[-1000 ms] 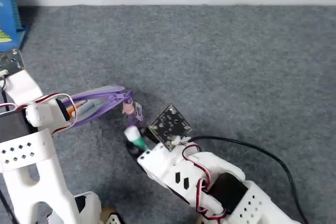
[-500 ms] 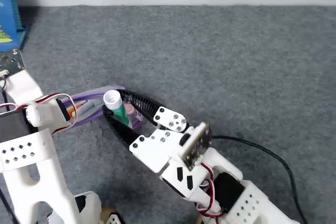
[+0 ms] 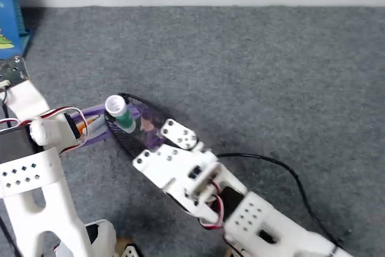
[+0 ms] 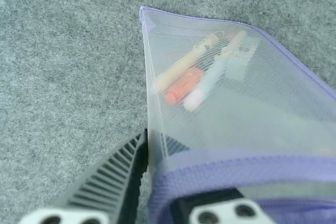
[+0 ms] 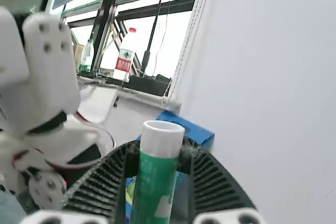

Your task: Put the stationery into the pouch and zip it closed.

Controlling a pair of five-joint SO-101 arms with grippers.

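Now right gripper carried glue stick farther over pouch.

White printed shells are used for both arms. The left arm is pierced with diamond-shaped vents and looped with red and white wires. The right arm is studded with dark screws and trailed by a black cable. Black ribbed fingers are fitted to the left hand and the right hand.

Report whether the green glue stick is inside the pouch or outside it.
Outside: the glue stick stands clamped in the right pincer, beside the pouch.
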